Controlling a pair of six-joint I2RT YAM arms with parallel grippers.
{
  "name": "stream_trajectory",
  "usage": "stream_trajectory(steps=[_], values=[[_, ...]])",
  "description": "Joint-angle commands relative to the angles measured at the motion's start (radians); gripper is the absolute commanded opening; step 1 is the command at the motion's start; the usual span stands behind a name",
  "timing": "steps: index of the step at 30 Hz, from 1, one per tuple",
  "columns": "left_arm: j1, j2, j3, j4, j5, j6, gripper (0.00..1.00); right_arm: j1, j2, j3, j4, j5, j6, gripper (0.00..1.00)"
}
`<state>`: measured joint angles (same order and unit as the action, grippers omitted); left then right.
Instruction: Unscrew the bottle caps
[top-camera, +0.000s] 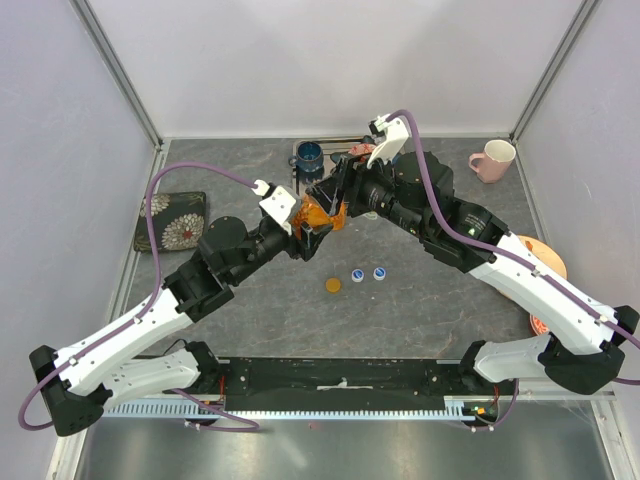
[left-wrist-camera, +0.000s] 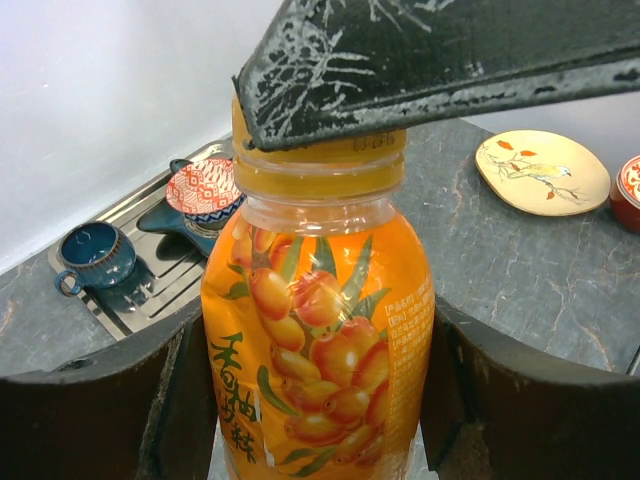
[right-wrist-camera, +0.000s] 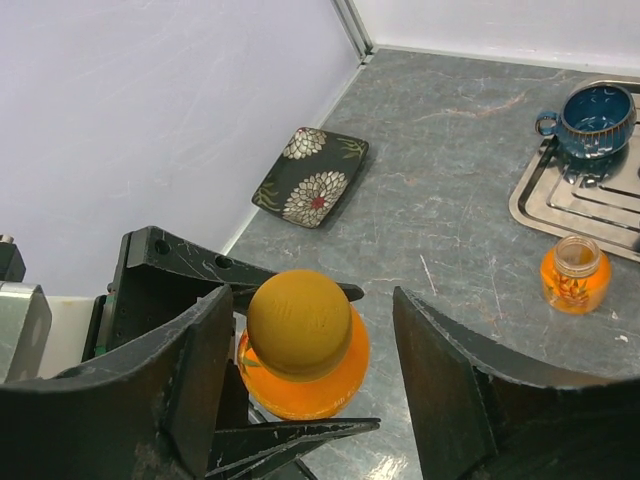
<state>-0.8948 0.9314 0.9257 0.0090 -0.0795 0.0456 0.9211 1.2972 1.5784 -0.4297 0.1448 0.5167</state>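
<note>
Clamping the orange bottle (left-wrist-camera: 320, 300) by its belly, the left gripper (left-wrist-camera: 315, 400) has one finger pressed against each side of the label, so the body is held and cannot spin. From those fingers the bottle's long axis runs straight up and away, neck and cap well above the grip. It looks upright, or close to it.

The cap (right-wrist-camera: 298, 320) is the thing to turn. It is orange, round and smooth-topped, and sits fully on the neck above a wider orange collar. The juice inside rises to the shoulder.

The right gripper (right-wrist-camera: 310, 335) is the nearer one to the cap. It comes in from the side, nearly level, across the bottle's axis, with the cap centred in the gap between its fingers (right-wrist-camera: 190, 380). The jaws stand apart, a strip of space showing on each side of the cap. From the left wrist, one right finger crosses in front of the cap's upper edge, so I cannot tell whether it brushes that edge. My reading is that the next step is to close on the cap squarely and twist about the axis.

Further right of the right fingers, a second orange bottle (right-wrist-camera: 577, 272) stands with its mouth open. Three loose caps (top-camera: 357, 275) lie nearer the arm bases.
</note>
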Motion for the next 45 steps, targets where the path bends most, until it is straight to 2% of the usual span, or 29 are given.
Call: stream_trajectory(steps=[1, 7, 10, 16, 17, 20, 22, 25, 26, 28, 29, 31, 32, 35, 38, 41, 42, 45], values=[[-0.009, -0.016, -0.004, 0.037, -0.019, 0.036, 0.04, 0.005, -0.007, -0.011, 0.039, -0.004, -0.001, 0.70], [-0.009, -0.017, -0.007, 0.039, -0.006, 0.033, 0.04, 0.005, -0.007, -0.029, 0.048, -0.036, -0.012, 0.64], [-0.009, -0.016, -0.005, 0.039, -0.005, 0.031, 0.05, 0.005, -0.012, -0.037, 0.048, -0.043, -0.014, 0.54], [-0.009, -0.019, -0.004, 0.040, 0.006, 0.027, 0.05, 0.005, -0.033, -0.055, 0.049, -0.056, -0.030, 0.27], [-0.010, -0.023, -0.004, 0.042, 0.017, 0.028, 0.05, 0.005, -0.039, -0.063, 0.061, -0.066, -0.049, 0.17], [-0.010, -0.035, -0.010, 0.042, 0.067, 0.027, 0.04, 0.005, -0.062, -0.069, 0.068, -0.114, -0.078, 0.00], [-0.009, -0.046, -0.011, 0.046, 0.125, 0.011, 0.03, 0.005, -0.079, -0.066, 0.071, -0.198, -0.135, 0.00], [-0.004, -0.075, -0.001, 0.040, 0.315, -0.024, 0.02, 0.005, -0.102, -0.046, 0.054, -0.361, -0.222, 0.00], [0.002, -0.088, 0.005, 0.033, 0.445, -0.035, 0.02, 0.005, -0.108, -0.040, 0.045, -0.396, -0.240, 0.00], [0.019, -0.082, 0.047, 0.004, 0.576, -0.081, 0.02, 0.005, -0.127, -0.021, 0.008, -0.495, -0.305, 0.00], [0.026, -0.077, 0.062, -0.003, 0.697, -0.098, 0.02, 0.005, -0.131, -0.015, 0.002, -0.534, -0.325, 0.00], [0.054, -0.062, 0.097, 0.005, 0.815, -0.168, 0.02, 0.005, -0.160, -0.021, -0.003, -0.644, -0.366, 0.00], [0.062, -0.059, 0.104, 0.035, 0.921, -0.194, 0.02, 0.005, -0.173, -0.027, -0.003, -0.700, -0.383, 0.00], [0.086, -0.042, 0.110, 0.106, 1.093, -0.294, 0.04, 0.005, -0.249, -0.102, 0.081, -0.853, -0.383, 0.00], [0.112, -0.013, 0.119, 0.167, 1.225, -0.378, 0.06, 0.005, -0.280, -0.118, 0.083, -0.928, -0.394, 0.00], [0.135, 0.026, 0.110, 0.316, 1.303, -0.499, 0.06, 0.005, -0.285, -0.126, 0.083, -0.988, -0.397, 0.00], [0.145, 0.033, 0.096, 0.403, 1.311, -0.559, 0.06, 0.005, -0.289, -0.127, 0.085, -1.005, -0.386, 0.00], [0.168, 0.052, 0.073, 0.499, 1.340, -0.644, 0.06, 0.005, -0.315, -0.142, 0.111, -1.077, -0.376, 0.00]])
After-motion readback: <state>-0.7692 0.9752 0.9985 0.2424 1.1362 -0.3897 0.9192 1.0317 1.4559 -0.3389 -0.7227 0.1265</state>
